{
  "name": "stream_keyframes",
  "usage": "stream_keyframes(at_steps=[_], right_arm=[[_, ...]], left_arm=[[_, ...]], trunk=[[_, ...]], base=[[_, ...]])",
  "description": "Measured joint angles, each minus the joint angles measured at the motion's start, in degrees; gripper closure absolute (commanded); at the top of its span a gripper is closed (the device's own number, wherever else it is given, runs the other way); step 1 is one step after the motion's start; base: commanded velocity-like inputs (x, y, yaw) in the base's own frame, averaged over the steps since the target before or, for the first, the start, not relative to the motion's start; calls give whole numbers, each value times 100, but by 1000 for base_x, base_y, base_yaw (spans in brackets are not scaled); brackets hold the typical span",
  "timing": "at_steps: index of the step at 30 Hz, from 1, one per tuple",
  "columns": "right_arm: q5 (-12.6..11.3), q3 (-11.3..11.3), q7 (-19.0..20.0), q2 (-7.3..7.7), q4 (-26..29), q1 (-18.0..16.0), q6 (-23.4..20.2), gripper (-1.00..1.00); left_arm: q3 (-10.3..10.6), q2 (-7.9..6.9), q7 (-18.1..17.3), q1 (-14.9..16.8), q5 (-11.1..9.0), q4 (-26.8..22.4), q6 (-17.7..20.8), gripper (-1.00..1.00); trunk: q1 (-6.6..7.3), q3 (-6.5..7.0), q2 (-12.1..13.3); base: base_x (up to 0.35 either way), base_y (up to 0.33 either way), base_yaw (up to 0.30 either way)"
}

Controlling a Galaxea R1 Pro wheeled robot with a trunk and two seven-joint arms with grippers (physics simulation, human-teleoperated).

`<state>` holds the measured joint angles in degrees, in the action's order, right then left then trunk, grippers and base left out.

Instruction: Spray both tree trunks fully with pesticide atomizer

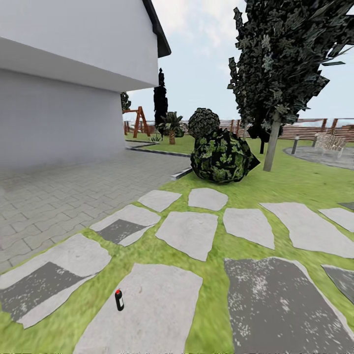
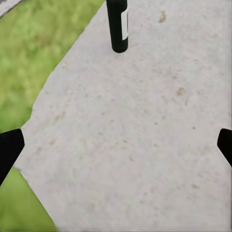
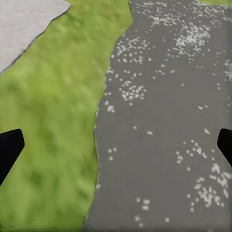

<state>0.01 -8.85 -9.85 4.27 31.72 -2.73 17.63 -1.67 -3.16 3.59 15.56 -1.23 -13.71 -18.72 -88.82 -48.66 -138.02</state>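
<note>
We list the pesticide atomizer (image 1: 119,300) first: a small black bottle with a red cap, standing upright on a pale stone slab (image 1: 147,314) low in the head view. In the left wrist view we see its black body with a white label (image 2: 117,25) on that same slab, well ahead of the left gripper (image 2: 116,147).

Left gripper: two dark fingers (image 2: 8,149) at opposite edges of its view, spread wide, nothing between them but pale stone and a strip of grass (image 2: 29,63).

Right gripper (image 3: 116,147): fingers (image 3: 8,151) likewise spread wide and empty, hanging over a darker grey slab (image 3: 164,121) flecked with white, beside grass (image 3: 48,121).

Garden, head view: lawn (image 1: 290,184) set with irregular paving stones; a brick-paved area (image 1: 59,196) against a white house wall (image 1: 59,113).

One tree (image 1: 280,54) with dark jagged foliage, its pale trunk (image 1: 271,147) leaning slightly, stands on the lawn at right. Just left of it sit two rounded green bushes (image 1: 221,155).

Further off: a thin black cypress-like tree (image 1: 160,101), a palm-like plant (image 1: 171,125), a wooden swing frame (image 1: 139,120), a slatted fence (image 1: 314,130), a white bench (image 1: 329,142).
</note>
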Motion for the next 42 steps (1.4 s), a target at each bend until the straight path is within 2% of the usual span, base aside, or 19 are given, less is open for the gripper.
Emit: stream_keyframes(at_steps=[17,21,26,29,32,37,38,39,42], right_arm=[[7,37,-25,8,54,-4,-3,-100],[8,40,-21,23,345,-35,-6,-100],[16,41,-10,44,1014,-242,-49,-100],[15,41,-12,46,1260,-470,-182,-100],[3,41,-15,34,1359,-811,-573,-100],[-22,40,-16,-24,1404,-1388,-1166,-100],[-23,40,-16,-75,1404,-1537,-1262,-100],[-18,39,-11,-182,1400,-1832,-1483,-100],[-25,41,-4,-231,1409,-2007,-1648,-100]], left_arm=[[-24,-2,54,42,-1,-75,25,-100],[-30,-10,54,109,-1,-151,32,-100],[-21,-79,16,547,4,-283,95,-100],[-15,-108,3,847,6,-294,111,-100],[-7,-128,-4,1069,8,-275,113,-100],[-5,-151,-22,1196,1,-267,141,-100],[-6,-148,-28,1205,-1,-266,193,-100],[6,-137,-32,1210,4,-271,404,-100],[28,-128,-31,1159,76,-300,508,-100]], trunk=[[0,0,0],[0,0,0],[0,1,0],[0,1,0],[0,1,0],[0,1,0],[0,1,0],[0,1,0],[0,0,0]], base=[[-4,-2,0],[0,0,0],[0,0,0],[0,0,0],[0,0,0],[0,0,0],[0,0,0],[0,0,0],[0,0,0]])
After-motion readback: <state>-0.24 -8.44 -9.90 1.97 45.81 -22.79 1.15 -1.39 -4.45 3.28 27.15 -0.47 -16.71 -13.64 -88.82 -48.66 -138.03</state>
